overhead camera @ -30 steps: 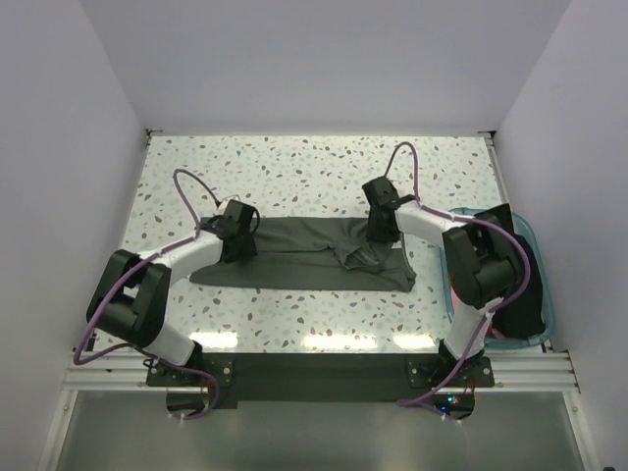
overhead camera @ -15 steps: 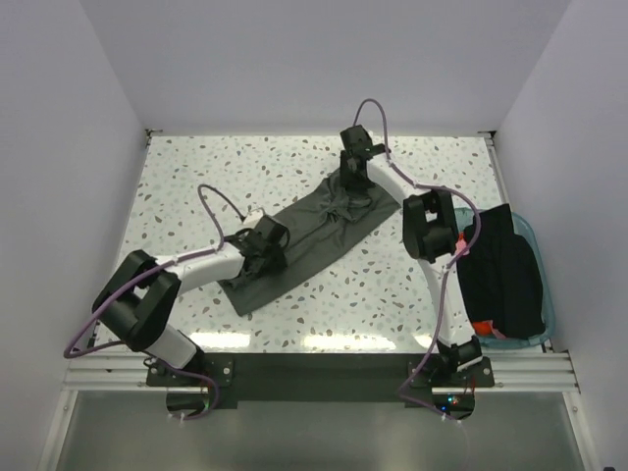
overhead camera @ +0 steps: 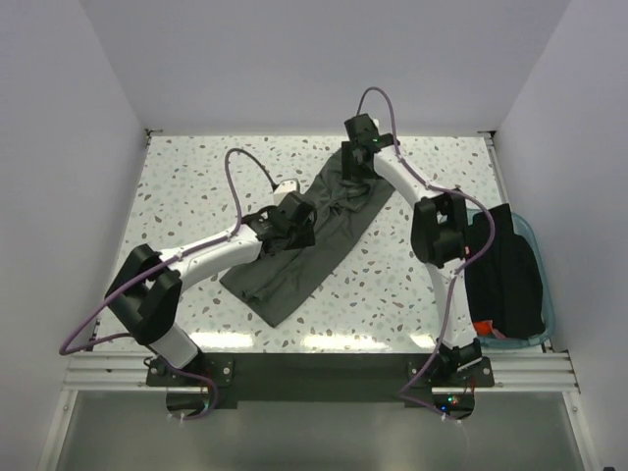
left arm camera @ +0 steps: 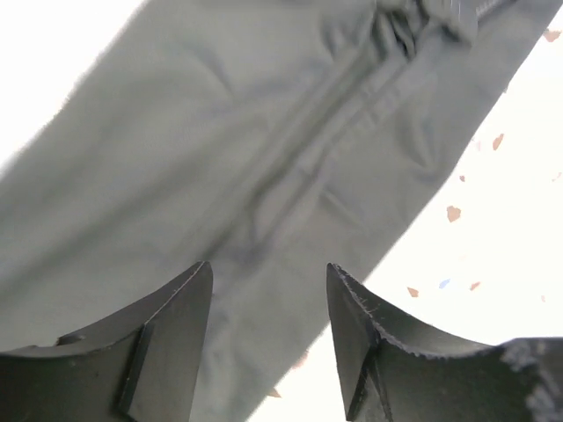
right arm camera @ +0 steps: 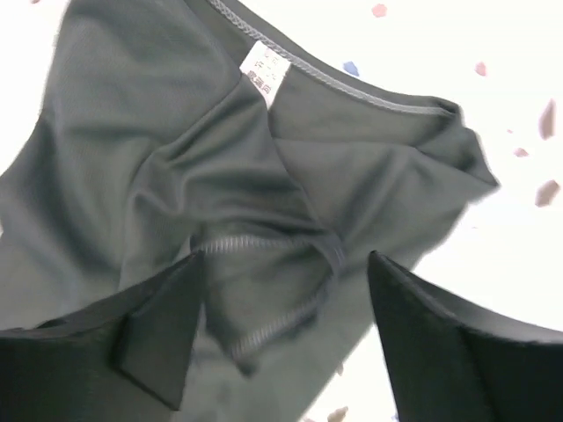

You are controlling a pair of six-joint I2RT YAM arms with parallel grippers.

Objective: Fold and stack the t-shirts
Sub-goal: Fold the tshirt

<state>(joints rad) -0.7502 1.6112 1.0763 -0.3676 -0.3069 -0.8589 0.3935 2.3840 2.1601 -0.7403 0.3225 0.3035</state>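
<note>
Plain white walls are seen around a white speckled desk (overhead camera: 196, 177). Across its middle a dark grey-green cloth t-shirt (overhead camera: 294, 275), narrowed into a long strip, is laid diagonally from near-left to far-centre. The left pincer (left arm camera: 269, 271) is held close over the strip's middle, fingers apart with nothing gripped between them. The right pincer (right arm camera: 286, 259) is poised over the far end, where the collar and a small white label (right arm camera: 261, 68) are bunched, and it too is spread wide and released. At the desk's right edge a translucent teal plastic tub (overhead camera: 550, 304) is filled with black shirts (overhead camera: 505, 270), a red-orange one (overhead camera: 488, 327) being glimpsed beneath.

The cloth is judged light, limp and easily creased, so it is expected to sag and drag if lifted by a single point. It would best be pinched at both corners of one short end, through all layers, the rumpled collar being smoothed first, so that the strip can be carried over itself evenly.
</note>
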